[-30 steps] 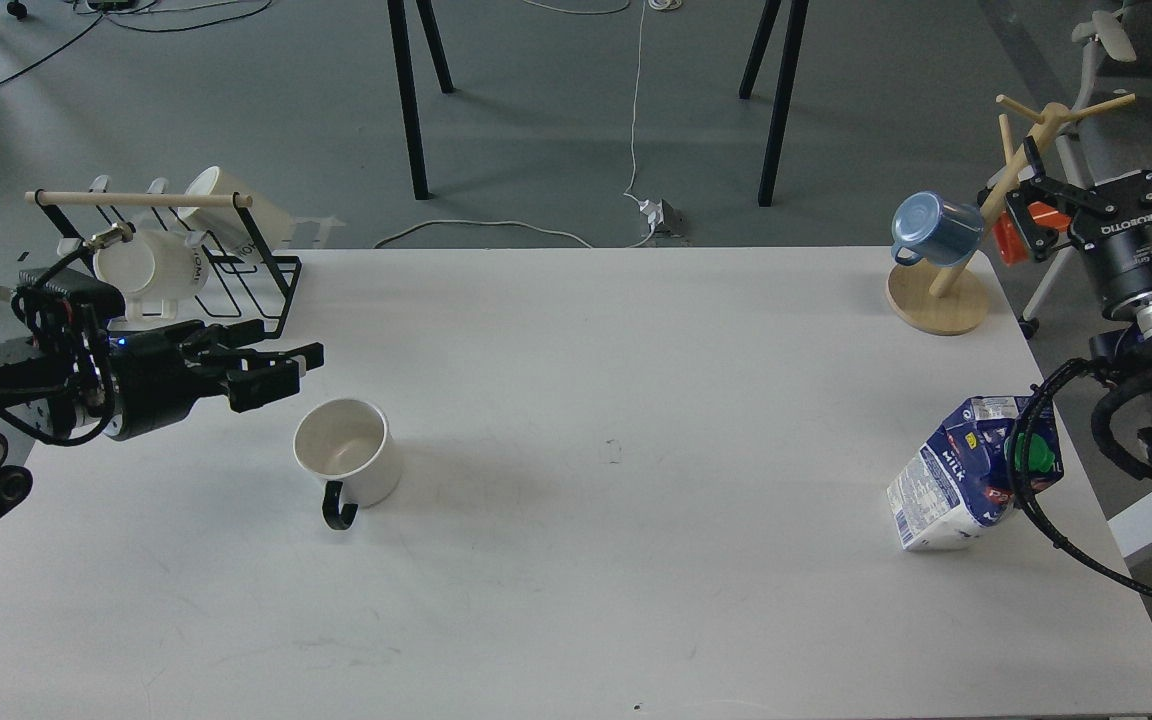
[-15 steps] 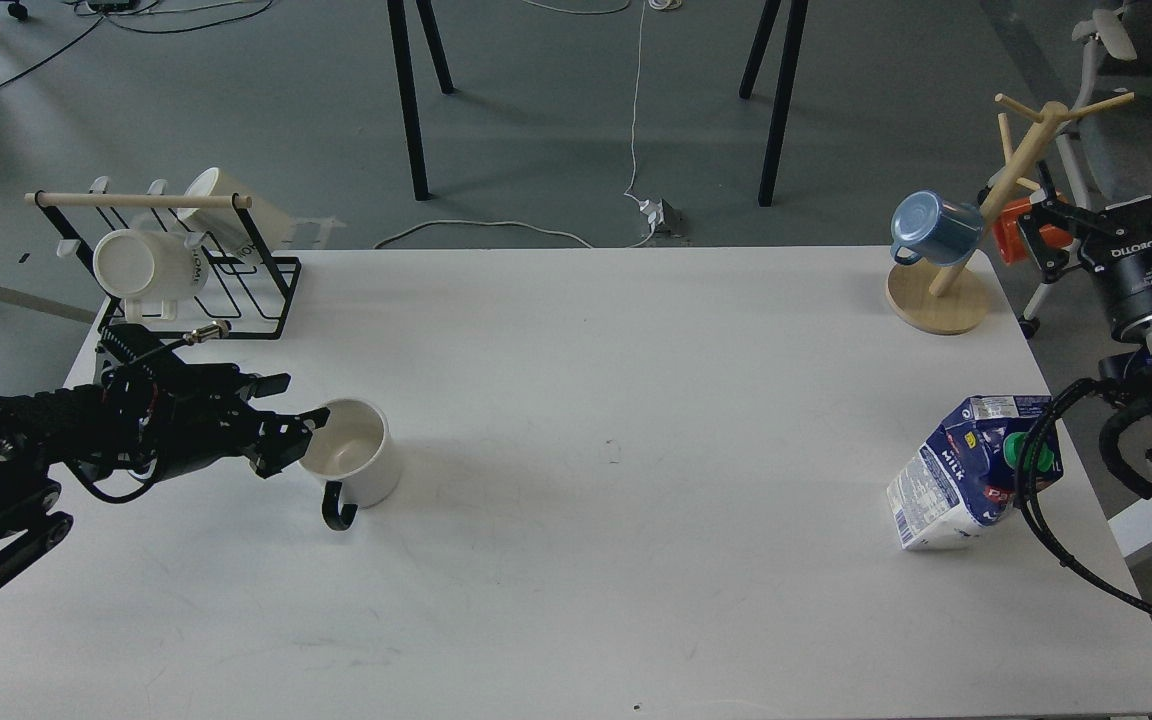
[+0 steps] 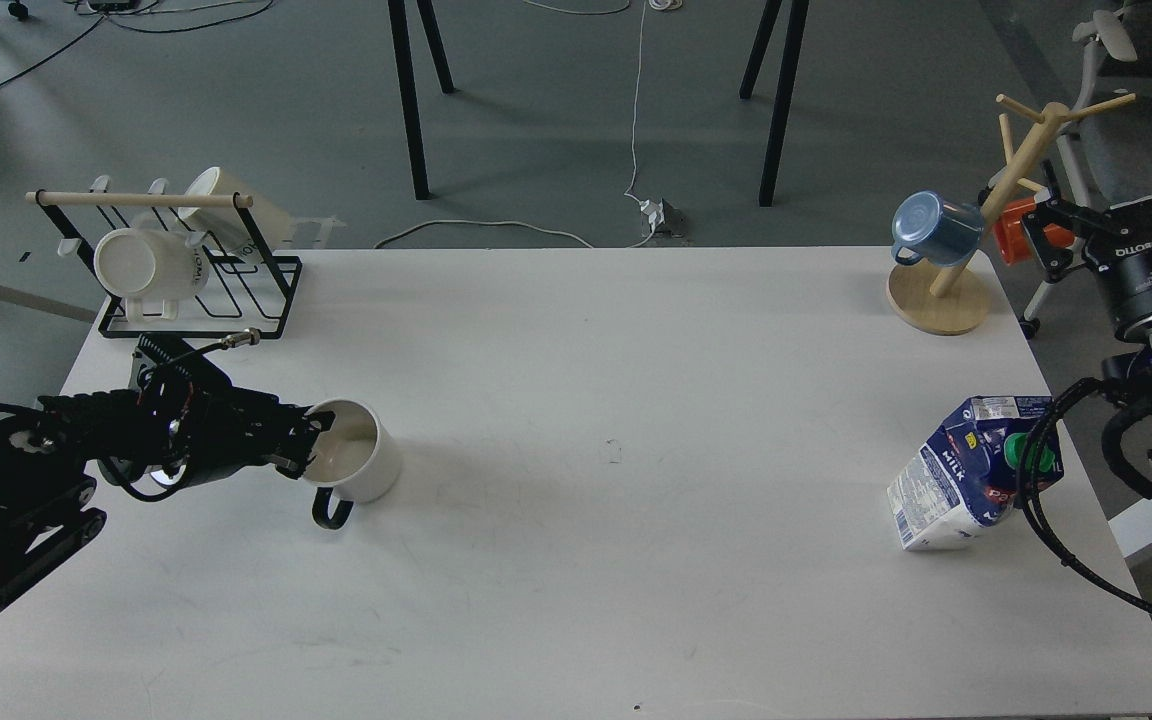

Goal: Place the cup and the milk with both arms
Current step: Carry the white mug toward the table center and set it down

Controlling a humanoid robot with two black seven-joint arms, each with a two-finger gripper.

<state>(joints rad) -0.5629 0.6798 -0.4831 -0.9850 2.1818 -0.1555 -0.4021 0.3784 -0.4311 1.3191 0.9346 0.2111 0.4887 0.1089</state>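
Observation:
The cream-white cup stands upright on the white table at the left, its black loop handle toward the front. My left gripper is at the cup's left rim, with its dark fingers closed over the wall. The blue and white milk carton stands upright near the table's right edge, and a black cable of my right arm crosses its green cap. My right gripper is open and empty, raised beyond the table's right edge, well behind the carton.
A black wire rack with white lettered cups stands at the back left. A wooden mug tree with a blue mug stands at the back right. Black table legs and cables show on the floor behind.
My left gripper came down and right from beside the rack to the cup's left rim and closed there; the cup turned slightly. My right gripper came down a little and moved right.

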